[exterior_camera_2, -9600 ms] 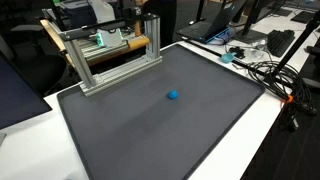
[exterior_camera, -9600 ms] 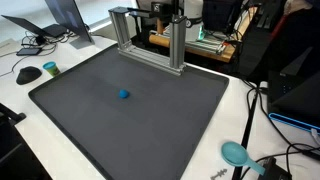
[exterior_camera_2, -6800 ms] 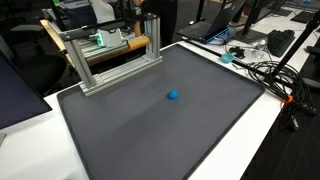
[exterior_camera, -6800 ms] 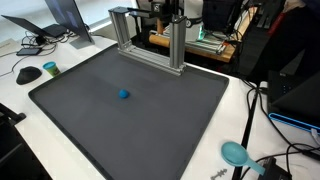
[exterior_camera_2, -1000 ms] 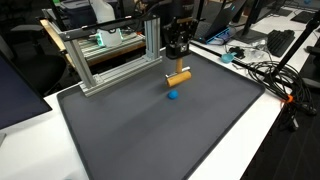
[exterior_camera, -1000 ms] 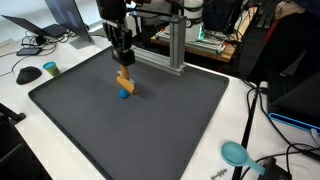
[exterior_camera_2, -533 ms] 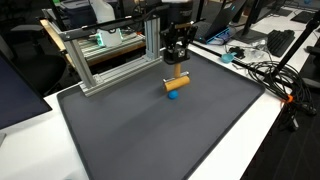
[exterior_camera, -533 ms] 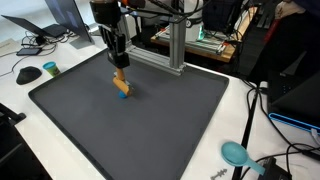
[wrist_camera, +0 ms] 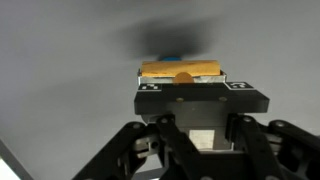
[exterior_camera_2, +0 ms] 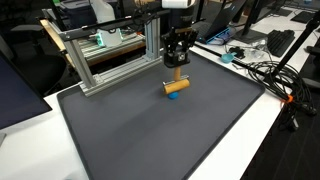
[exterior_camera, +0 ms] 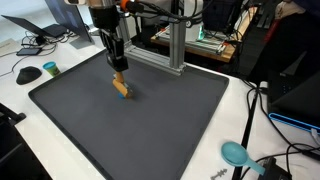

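Observation:
My gripper (exterior_camera: 117, 70) points down over the dark grey mat (exterior_camera: 150, 130) and is shut on the handle of an orange wooden roller (exterior_camera: 121, 88). The roller (exterior_camera_2: 177, 86) hangs crosswise just above the mat. Under it lies a small blue object (exterior_camera_2: 172, 96), of which only an edge shows; whether the roller touches it I cannot tell. In the wrist view the orange roller (wrist_camera: 180, 70) lies across the jaws of my gripper (wrist_camera: 182, 78), and a sliver of the blue object (wrist_camera: 172, 55) peeks out beyond it. The fingertips are hidden behind the gripper's body.
An aluminium frame (exterior_camera: 150, 40) stands at the mat's far edge, close behind the gripper (exterior_camera_2: 178, 66). A mouse (exterior_camera: 28, 74) and a teal cap (exterior_camera: 50, 68) lie off one side, a teal round object (exterior_camera: 235, 152) near a corner. Cables (exterior_camera_2: 265, 72) run along another side.
The gripper has carried the orange roller down and sideways until it is over the blue object, which it now mostly covers. The jaws have closed on the roller's handle.

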Tool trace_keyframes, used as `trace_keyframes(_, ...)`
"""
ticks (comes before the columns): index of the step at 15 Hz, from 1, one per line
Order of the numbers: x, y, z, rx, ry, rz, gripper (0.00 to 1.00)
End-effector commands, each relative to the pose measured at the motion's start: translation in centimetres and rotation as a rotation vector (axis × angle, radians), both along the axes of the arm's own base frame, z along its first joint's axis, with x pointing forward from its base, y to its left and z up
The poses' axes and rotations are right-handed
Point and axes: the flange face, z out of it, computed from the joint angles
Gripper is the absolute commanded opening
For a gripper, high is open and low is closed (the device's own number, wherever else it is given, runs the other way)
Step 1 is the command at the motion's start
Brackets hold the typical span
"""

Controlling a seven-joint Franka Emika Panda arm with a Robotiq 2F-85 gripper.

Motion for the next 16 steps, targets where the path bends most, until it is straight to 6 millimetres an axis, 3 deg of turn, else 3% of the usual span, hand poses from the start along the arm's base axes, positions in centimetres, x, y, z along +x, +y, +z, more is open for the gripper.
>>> trace_keyframes(1, 0.9, 0.1, 0.2, -0.023, 0.000, -0.026, 0.22)
trace_keyframes(16, 2.1, 0.4, -2.7, -0.014, 0.071, -0.028, 0.22)
